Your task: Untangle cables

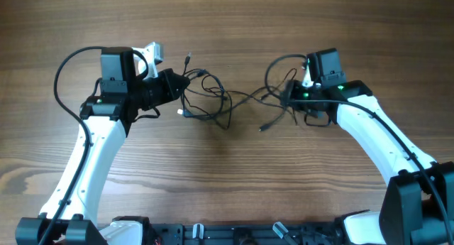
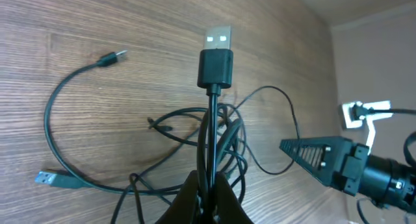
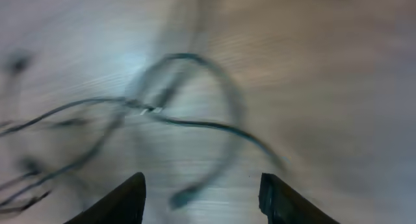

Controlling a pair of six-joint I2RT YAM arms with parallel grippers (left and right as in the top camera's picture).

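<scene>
The cables [image 1: 213, 101] lie as a loose black tangle across the middle of the wooden table, with small plug ends sticking out. My left gripper [image 1: 172, 85] is at the tangle's left end, shut on a black cable [image 2: 212, 126] whose USB plug [image 2: 216, 58] stands up past the jaws [image 2: 209, 198]. My right gripper [image 1: 287, 96] is over the tangle's right end. In the blurred right wrist view its fingers [image 3: 201, 195] are wide apart and empty, with cable loops [image 3: 188, 120] below them.
The arms carry their own thicker black cables, looping near each wrist [image 1: 67, 74]. The right arm [image 2: 351, 165] shows in the left wrist view at the right.
</scene>
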